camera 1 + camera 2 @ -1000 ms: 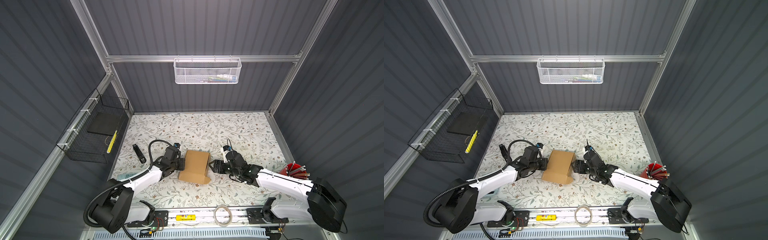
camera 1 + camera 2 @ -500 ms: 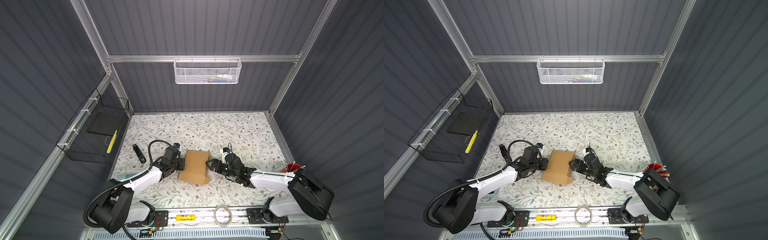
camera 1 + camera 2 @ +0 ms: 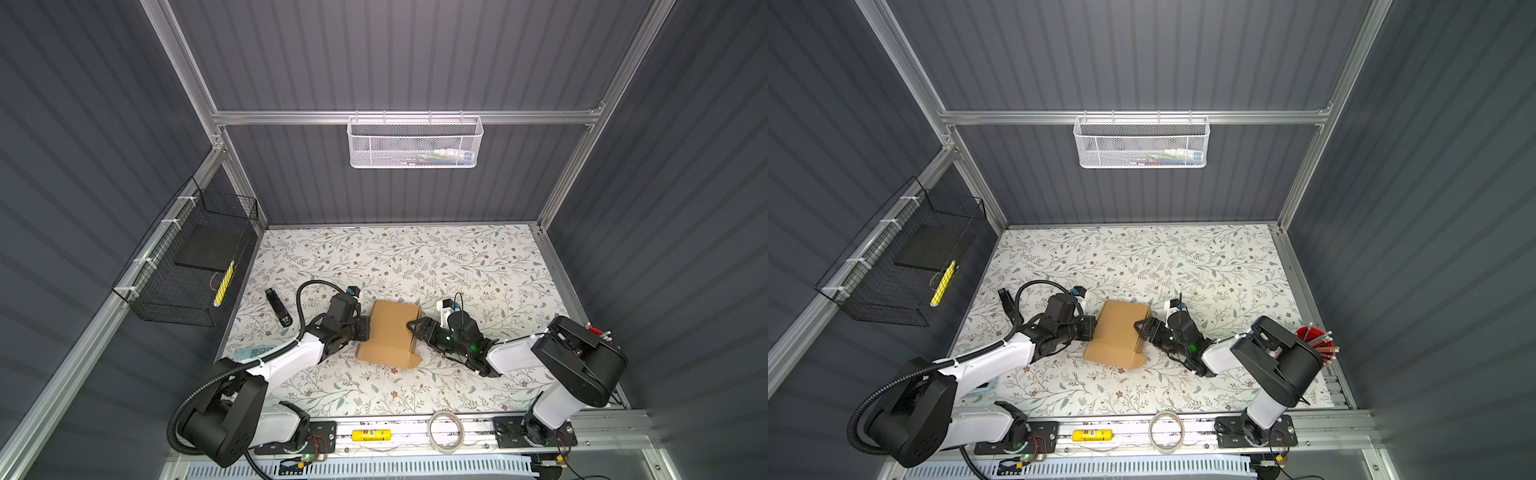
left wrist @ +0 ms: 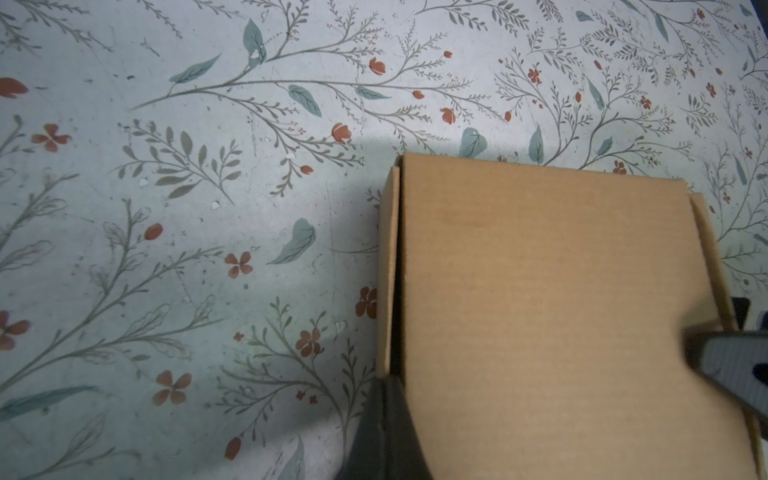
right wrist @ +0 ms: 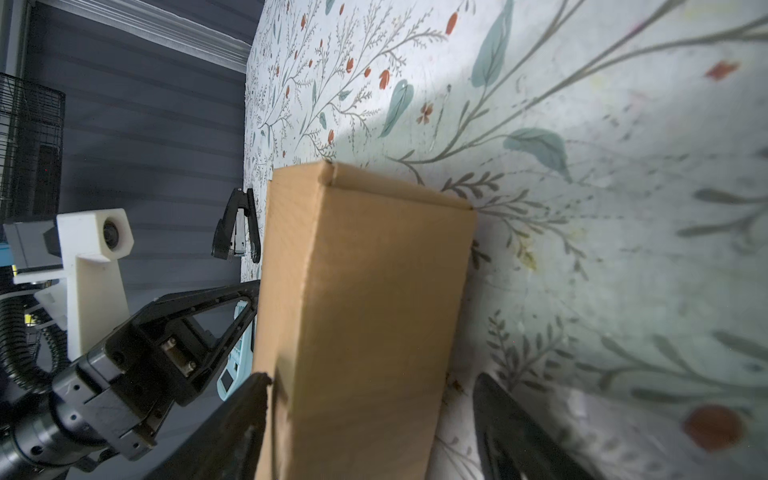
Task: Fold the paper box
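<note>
The paper box (image 3: 390, 332) (image 3: 1116, 332) is a brown cardboard mailer lying on the floral table with its lid down and a flap sticking out at its near right corner. My left gripper (image 3: 366, 328) (image 3: 1091, 328) is shut. In the left wrist view its tips (image 4: 387, 386) touch the seam between the box (image 4: 540, 311) lid and its left side wall. My right gripper (image 3: 412, 326) (image 3: 1140, 326) is open and straddles the box's right side (image 5: 365, 311). One finger (image 5: 241, 415) touches the lid; the other (image 5: 511, 428) stands off the wall near the table.
A black stapler (image 3: 279, 309) and a teal gadget (image 3: 254, 353) lie left of the left arm. A red cup of pencils (image 3: 1315, 345) stands at the right edge. A tape roll (image 3: 444, 430) sits on the front rail. Wire baskets hang on the left wall (image 3: 187, 266) and back wall (image 3: 415, 141).
My right gripper has slid left from beside the box onto its right edge, and the right arm's elbow has swung in and up. The left gripper and box have stayed put.
</note>
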{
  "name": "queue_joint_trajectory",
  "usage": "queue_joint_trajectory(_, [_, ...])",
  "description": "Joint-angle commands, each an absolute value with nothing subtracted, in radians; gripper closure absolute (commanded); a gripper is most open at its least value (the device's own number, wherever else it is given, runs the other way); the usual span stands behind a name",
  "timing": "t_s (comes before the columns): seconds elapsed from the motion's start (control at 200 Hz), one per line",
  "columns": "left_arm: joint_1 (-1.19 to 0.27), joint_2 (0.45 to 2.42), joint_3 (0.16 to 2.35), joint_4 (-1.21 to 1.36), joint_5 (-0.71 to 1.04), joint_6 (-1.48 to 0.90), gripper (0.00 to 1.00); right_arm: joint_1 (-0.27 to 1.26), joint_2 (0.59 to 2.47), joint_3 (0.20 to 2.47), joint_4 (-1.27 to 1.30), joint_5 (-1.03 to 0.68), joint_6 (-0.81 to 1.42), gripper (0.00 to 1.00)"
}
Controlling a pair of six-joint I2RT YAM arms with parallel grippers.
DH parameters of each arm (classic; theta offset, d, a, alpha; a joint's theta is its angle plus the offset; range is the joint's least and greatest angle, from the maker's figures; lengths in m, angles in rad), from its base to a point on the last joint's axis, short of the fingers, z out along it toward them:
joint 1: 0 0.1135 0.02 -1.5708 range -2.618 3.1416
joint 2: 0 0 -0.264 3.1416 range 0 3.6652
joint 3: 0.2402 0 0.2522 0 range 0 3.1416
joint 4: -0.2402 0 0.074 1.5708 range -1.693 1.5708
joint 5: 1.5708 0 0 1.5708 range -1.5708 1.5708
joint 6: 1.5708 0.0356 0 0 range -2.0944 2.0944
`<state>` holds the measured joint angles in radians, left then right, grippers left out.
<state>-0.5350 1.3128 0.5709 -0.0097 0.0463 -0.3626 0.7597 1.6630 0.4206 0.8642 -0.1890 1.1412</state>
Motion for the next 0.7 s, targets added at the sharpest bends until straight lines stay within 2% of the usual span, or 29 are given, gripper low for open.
queue_joint_trajectory(0.0, [-0.531,1.31,0.553,-0.048,0.063,-0.368,1.0,0.756,1.709,0.417,0.997,-0.226,1.187,0.24])
queue_joint_trajectory(0.4, [-0.532,1.343,0.578,-0.034,0.084,-0.36,1.0,0.756,1.816,0.448,1.129,-0.277,1.24,0.28])
queue_joint_trajectory(0.695, [-0.532,1.383,0.606,-0.025,0.101,-0.35,1.0,0.761,1.829,0.463,1.149,-0.289,1.249,0.3])
